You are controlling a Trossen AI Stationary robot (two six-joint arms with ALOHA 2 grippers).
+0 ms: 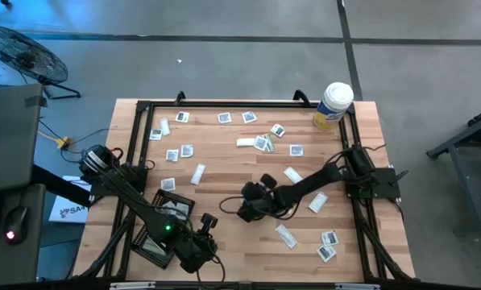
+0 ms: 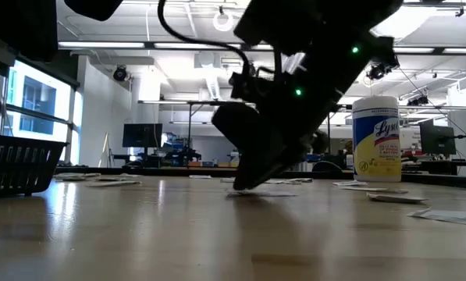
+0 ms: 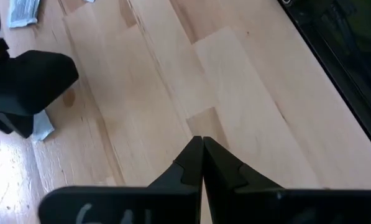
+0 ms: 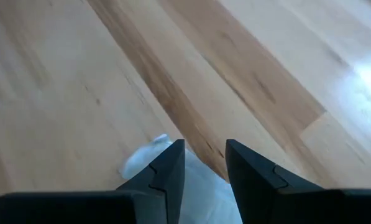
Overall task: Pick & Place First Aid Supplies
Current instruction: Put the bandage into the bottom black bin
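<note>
Small white and grey packets lie flat and scattered on the wooden table, for instance one strip wrapper (image 1: 198,173) and one square pad (image 1: 329,238). My right gripper (image 1: 245,206) is near the table's middle, open by a narrow gap, tips down at the tabletop (image 2: 244,186) over a white packet (image 4: 141,160). My left gripper (image 1: 201,242) is shut near the near edge, above bare wood (image 3: 202,146), beside a black mesh tray (image 1: 161,229). From the left wrist view the right gripper (image 3: 23,87) shows with that packet (image 3: 42,127) under it. My right gripper slants down from the table's right, with its fingertips (image 4: 169,165) at table level and one on either side of the white packet's middle (image 4: 204,190). The packet lies flat on the wood and one end (image 4: 138,162) sticks out past the fingers. I cannot tell whether the tips touch it.
A white canister with a yellow label (image 1: 333,105) stands at the far right corner (image 2: 375,140). A black frame (image 1: 224,105) borders the table. A mesh tray (image 2: 18,164) stands at the left in the low view. Bare wood lies between the two grippers.
</note>
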